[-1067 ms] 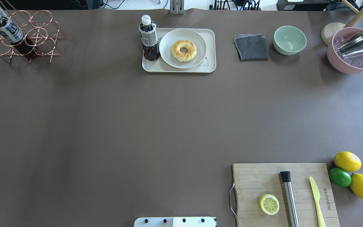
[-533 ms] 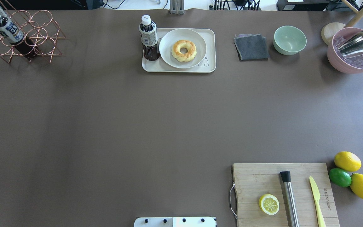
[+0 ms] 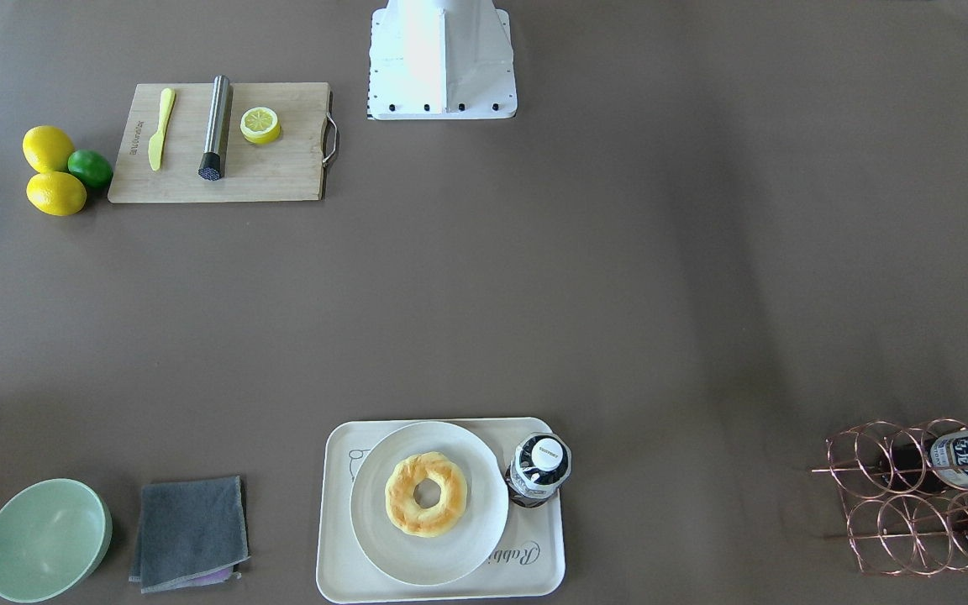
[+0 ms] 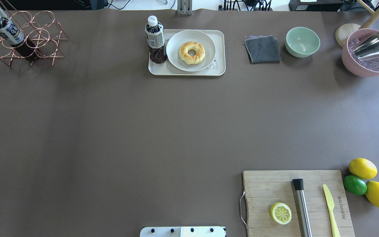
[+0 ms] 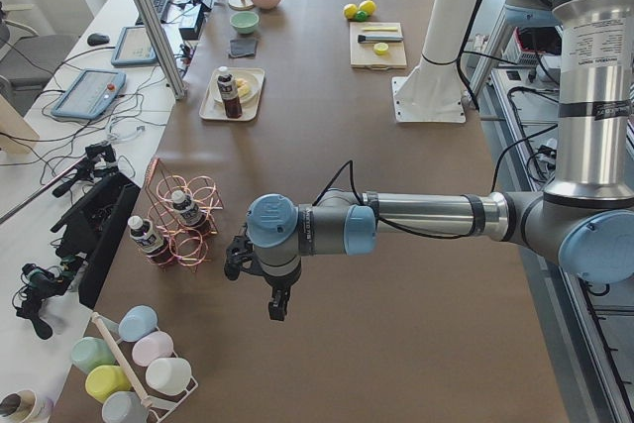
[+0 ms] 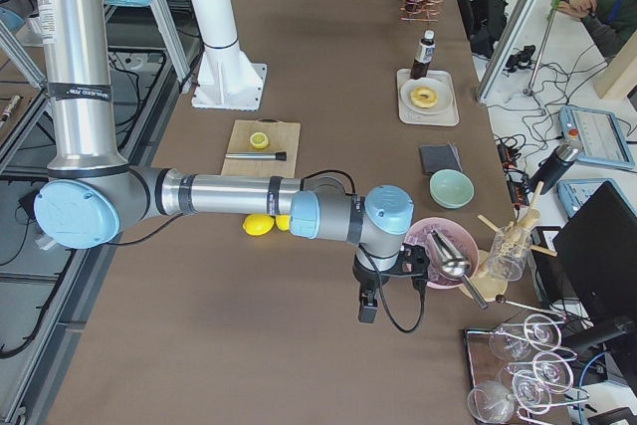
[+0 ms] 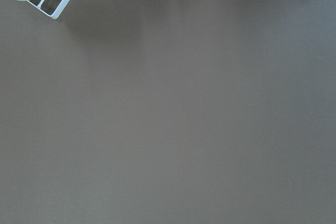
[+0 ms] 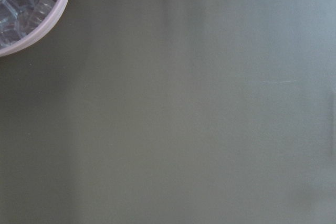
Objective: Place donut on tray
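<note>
- Scanning the overhead view from its left edge: a copper wire rack (image 4: 41,36) of open rings.
- Dark plastic bottle (image 4: 155,41), white cap, upright on the left end of the tray (image 4: 163,69).
- Tray is cream, smooth, rectangular with rounded corners, at the far middle of the matte brown table (image 4: 143,131).
- Round off-white plate (image 4: 176,42) fills most of the tray.
- The donut (image 4: 192,52) lies at the plate's centre: a golden ring, browned patches, open hole.
- Further right: folded grey cloth (image 4: 262,49), mint bowl (image 4: 302,41), then pink bowl (image 4: 350,62) holding clear ice cubes (image 4: 373,64) and a shiny metal scoop (image 4: 373,45).
- Near right corner: wooden cutting board (image 4: 268,187) with a lemon half (image 4: 281,213).
- Left gripper (image 5: 276,312) hangs over bare table near the rack, well apart from the donut. Side view only, so fingers spread or together: cannot tell.
- Right gripper (image 6: 365,311) hangs beside the pink bowl. Likewise cannot tell.
</note>
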Controlling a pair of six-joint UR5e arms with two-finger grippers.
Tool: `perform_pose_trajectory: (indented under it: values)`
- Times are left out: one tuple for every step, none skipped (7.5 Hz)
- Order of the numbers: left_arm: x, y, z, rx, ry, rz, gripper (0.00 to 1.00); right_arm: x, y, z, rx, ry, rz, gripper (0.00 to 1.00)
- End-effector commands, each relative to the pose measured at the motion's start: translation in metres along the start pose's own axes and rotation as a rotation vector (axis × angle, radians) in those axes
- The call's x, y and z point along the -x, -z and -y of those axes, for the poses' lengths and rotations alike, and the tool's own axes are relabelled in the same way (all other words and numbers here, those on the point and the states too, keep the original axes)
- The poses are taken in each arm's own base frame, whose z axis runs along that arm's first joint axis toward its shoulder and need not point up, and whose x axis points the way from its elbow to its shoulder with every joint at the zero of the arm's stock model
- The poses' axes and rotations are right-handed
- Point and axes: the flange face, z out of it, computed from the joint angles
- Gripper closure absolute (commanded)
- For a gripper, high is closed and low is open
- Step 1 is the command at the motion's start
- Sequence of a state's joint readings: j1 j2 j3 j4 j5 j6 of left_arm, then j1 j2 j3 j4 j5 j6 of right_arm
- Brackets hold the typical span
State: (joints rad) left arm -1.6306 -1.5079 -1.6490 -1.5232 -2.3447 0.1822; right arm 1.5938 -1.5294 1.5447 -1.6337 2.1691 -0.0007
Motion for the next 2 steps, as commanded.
perform_pose_trajectory:
  values:
    - [-0.0006, 0.0005, 0.0002, -0.001, -0.001, -0.001, 0.01, 0.0000, -0.0001, -0.0006, 0.000, 0.001, 0.000, 0.00]
    - [-0.0005, 0.0006, 0.0003, -0.002, -0.002, 0.001, 0.01, 0.0003, 0.0005, -0.0019, -0.001, 0.002, 0.000, 0.00]
